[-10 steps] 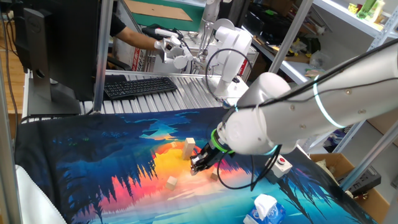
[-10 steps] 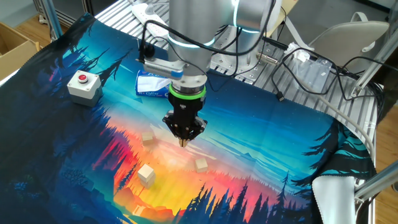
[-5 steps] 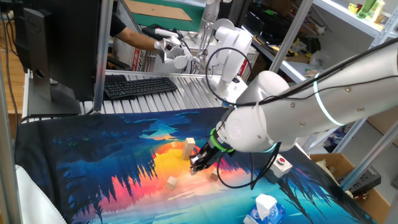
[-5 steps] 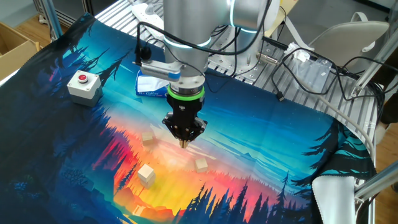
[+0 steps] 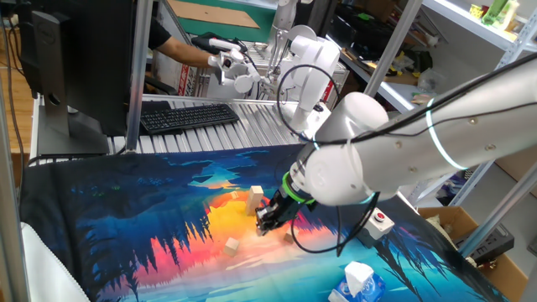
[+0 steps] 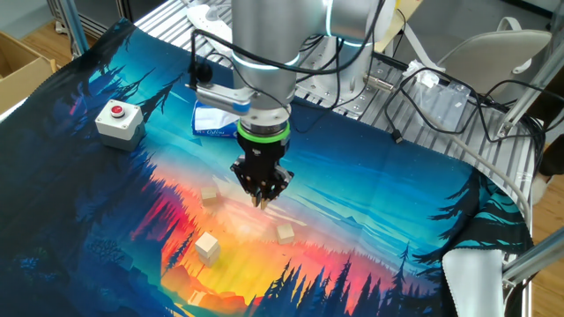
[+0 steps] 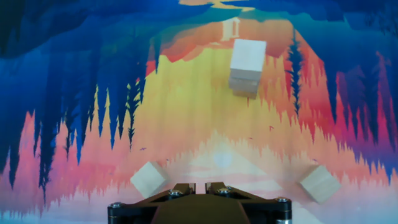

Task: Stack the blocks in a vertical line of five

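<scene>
Rolled slightly about its own axis since the earlier frame, the black two-finger pincer [image 6: 262, 201] points steeply down at the forest-print mat [image 6: 370, 220] on the bench, fingertips nearly together, holding nothing. Open mat surrounds it. Pale tan wooden cubes: a short stack [image 7: 247, 65] ahead, apparently two or three high, and two singles [image 7: 148, 179] [image 7: 319, 183] flanking the fingertips.
</scene>
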`<state>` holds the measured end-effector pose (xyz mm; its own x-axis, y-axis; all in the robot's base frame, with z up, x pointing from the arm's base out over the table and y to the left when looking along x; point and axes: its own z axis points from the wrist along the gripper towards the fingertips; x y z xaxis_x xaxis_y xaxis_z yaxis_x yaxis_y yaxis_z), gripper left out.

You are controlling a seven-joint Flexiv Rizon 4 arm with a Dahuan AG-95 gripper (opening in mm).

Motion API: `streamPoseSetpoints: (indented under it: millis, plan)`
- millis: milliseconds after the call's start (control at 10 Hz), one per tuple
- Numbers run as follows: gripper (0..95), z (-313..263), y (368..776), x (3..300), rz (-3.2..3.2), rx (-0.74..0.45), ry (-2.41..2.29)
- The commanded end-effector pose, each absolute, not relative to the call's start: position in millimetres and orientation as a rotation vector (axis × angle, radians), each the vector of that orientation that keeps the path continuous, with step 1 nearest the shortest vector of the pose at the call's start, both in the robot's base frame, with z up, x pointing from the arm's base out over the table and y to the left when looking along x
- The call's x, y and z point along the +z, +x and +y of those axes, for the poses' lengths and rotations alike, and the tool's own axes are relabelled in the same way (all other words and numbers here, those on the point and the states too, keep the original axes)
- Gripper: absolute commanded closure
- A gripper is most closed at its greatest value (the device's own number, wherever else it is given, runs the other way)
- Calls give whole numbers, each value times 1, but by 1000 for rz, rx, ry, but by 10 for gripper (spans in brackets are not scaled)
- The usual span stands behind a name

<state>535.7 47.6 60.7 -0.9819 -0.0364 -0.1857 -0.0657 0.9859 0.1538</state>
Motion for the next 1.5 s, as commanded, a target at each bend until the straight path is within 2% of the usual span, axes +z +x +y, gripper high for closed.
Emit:
streamPoseSetpoints:
  millis: [100,400,900,1000,1300,1500]
  plan:
    - [190,53,537,65,2974,243,-60]
    - [190,81,540,86,3007,210,27]
    - [190,132,536,99,3019,135,156]
    - [380,135,540,100,3019,125,182]
    - [380,135,544,93,3023,-8,236]
    - [380,135,548,88,3027,-14,233]
